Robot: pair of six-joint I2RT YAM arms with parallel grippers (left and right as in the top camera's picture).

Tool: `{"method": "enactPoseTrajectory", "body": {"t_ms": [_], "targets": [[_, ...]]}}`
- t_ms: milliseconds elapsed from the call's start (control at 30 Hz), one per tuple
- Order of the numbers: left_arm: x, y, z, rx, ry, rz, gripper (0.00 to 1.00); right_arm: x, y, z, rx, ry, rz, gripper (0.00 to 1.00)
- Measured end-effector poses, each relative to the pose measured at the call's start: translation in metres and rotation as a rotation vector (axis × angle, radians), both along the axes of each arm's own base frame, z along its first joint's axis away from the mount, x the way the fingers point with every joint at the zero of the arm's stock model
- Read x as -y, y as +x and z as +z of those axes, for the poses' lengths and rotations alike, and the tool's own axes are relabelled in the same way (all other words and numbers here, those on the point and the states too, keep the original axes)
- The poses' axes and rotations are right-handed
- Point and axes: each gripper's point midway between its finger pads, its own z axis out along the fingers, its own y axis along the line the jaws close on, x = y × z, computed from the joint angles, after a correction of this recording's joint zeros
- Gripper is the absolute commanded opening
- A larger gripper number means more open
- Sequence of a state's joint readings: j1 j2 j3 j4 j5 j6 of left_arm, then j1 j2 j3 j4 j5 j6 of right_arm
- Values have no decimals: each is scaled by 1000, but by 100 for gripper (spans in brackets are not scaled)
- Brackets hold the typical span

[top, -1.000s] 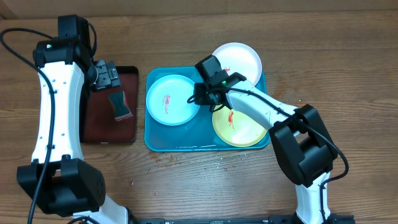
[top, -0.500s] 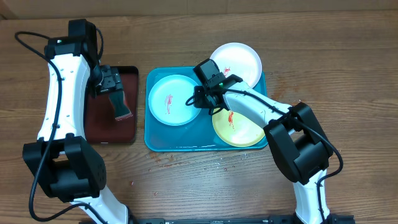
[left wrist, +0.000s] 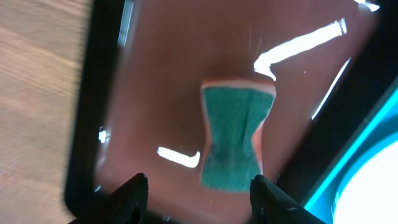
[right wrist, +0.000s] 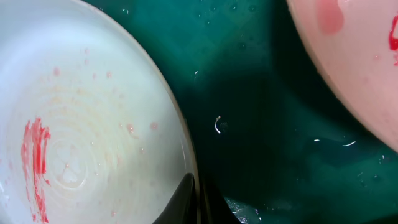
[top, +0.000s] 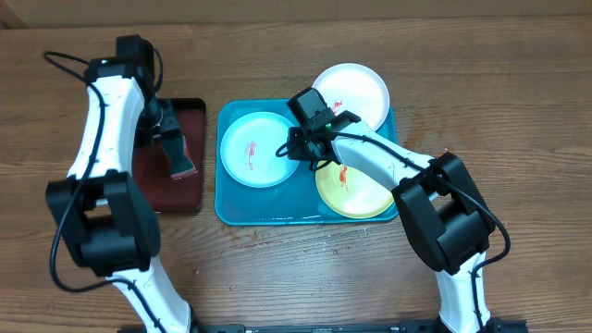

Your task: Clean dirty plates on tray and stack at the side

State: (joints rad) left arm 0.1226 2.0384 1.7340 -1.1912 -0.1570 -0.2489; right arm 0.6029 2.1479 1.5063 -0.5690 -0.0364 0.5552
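The turquoise tray holds the light blue plate on its left, the yellow-green rimmed plate on its right and the white plate at the back right; all have red smears. My right gripper is shut on the light blue plate's right rim. The right wrist view shows its fingers pinching that rim, the smeared plate and wet tray floor. My left gripper is open above a green sponge, with its fingers apart just short of the sponge.
The sponge lies in a smaller black tray with a dark red inside, left of the turquoise tray; its red floor fills the left wrist view. Another smeared plate's edge shows at the top right of the right wrist view. Bare wood table lies around.
My left arm has swung its upper links to the right while its gripper stays over the sponge. The right gripper has stayed almost in place, and the light blue plate has shifted slightly to the right.
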Motion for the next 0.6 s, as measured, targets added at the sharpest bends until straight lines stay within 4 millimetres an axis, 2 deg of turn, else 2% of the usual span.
{"method": "enactPoseTrajectory", "body": {"t_ms": [67, 200, 300, 400, 600], "targets": [[4, 2, -14, -24, -29, -24, 51, 0, 0, 0, 0, 0, -1, 4], [12, -1, -43, -92, -85, -61, 37, 0, 0, 0, -1, 0, -2, 4], [16, -6, -57, -134, -112, -70, 33, 0, 0, 0, -1, 1, -2, 4], [18, -12, -64, -168, -127, -69, 33, 0, 0, 0, 0, 1, -1, 4], [20, -12, -66, -171, -137, -69, 30, 0, 0, 0, -1, 1, -2, 4]]}}
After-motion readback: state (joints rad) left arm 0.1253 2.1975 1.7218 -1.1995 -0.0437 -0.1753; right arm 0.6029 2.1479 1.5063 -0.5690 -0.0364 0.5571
